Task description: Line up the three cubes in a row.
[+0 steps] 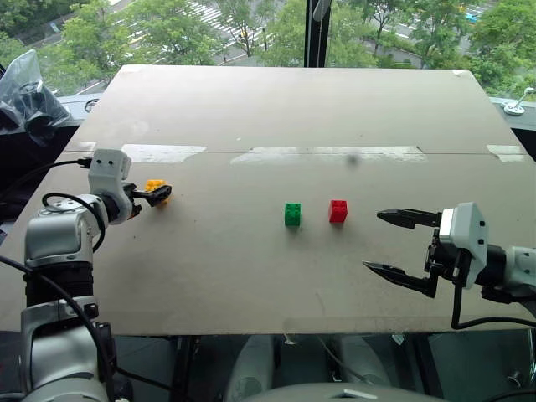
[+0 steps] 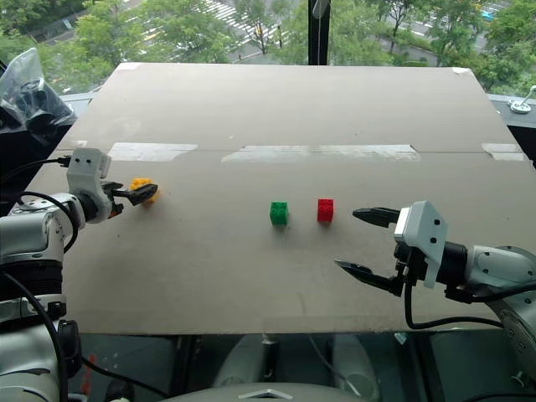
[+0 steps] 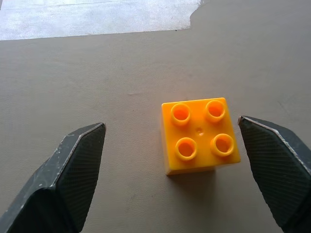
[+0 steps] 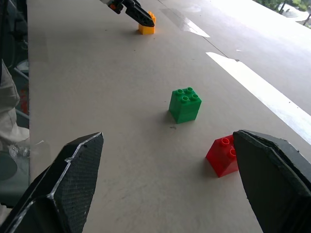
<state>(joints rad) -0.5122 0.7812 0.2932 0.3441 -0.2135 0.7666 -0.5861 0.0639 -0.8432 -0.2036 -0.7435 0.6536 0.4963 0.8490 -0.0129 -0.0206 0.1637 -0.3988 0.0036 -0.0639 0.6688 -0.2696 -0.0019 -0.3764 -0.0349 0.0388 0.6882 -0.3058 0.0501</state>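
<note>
The yellow cube (image 3: 200, 135) sits studs up on the brown table (image 1: 268, 126) at the left. My left gripper (image 1: 159, 194) is open around it: one finger is almost at the cube's side and the other stands well clear. The green cube (image 1: 292, 214) and the red cube (image 1: 337, 210) sit side by side near the table's middle with a small gap between them. My right gripper (image 1: 372, 240) hovers to the right of the red cube, open and holding nothing. In the right wrist view the green cube (image 4: 184, 104) and the red cube (image 4: 222, 155) lie ahead of its fingers.
Pale tape strips (image 1: 335, 154) cross the board behind the cubes. A bagged object (image 1: 27, 92) stands off the table's left corner. Windows rise past the far edge, and the front edge runs just below my right gripper.
</note>
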